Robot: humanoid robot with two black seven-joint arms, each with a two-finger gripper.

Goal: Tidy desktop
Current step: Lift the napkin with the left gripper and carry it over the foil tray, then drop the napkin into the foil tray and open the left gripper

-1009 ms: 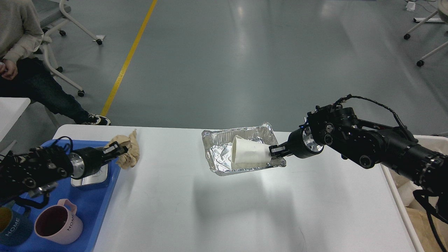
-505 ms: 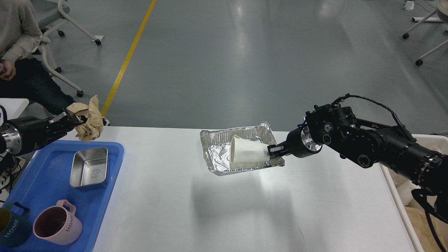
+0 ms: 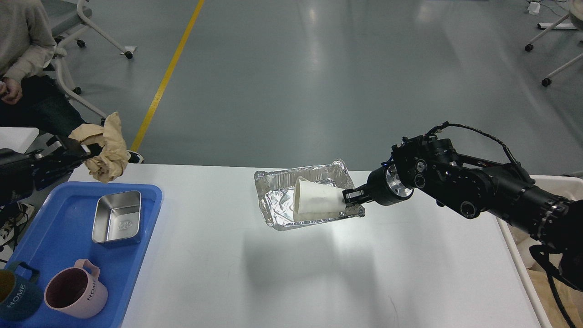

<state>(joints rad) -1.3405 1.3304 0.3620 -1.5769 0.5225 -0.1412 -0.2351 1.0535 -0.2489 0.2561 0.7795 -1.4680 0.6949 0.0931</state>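
The white desktop (image 3: 291, 273) fills the lower view. My left gripper (image 3: 84, 150) is shut on a crumpled brown paper (image 3: 105, 150) and holds it in the air above the desktop's far left corner. My right gripper (image 3: 351, 196) is shut on the right rim of a foil tray (image 3: 282, 205), which hangs above the desktop and casts a shadow below. A white paper cup (image 3: 316, 202) lies on its side in the foil tray, its base against the gripper.
A blue tray (image 3: 59, 246) at the left holds a steel dish (image 3: 116, 217), a pink mug (image 3: 75, 294) and a dark teal mug (image 3: 13, 296). A beige bin (image 3: 537, 255) stands at the right edge. A seated person (image 3: 27, 68) is at far left.
My left gripper rose from the blue tray with the brown paper and drew back left. My right gripper carried the foil tray and cup slightly left.
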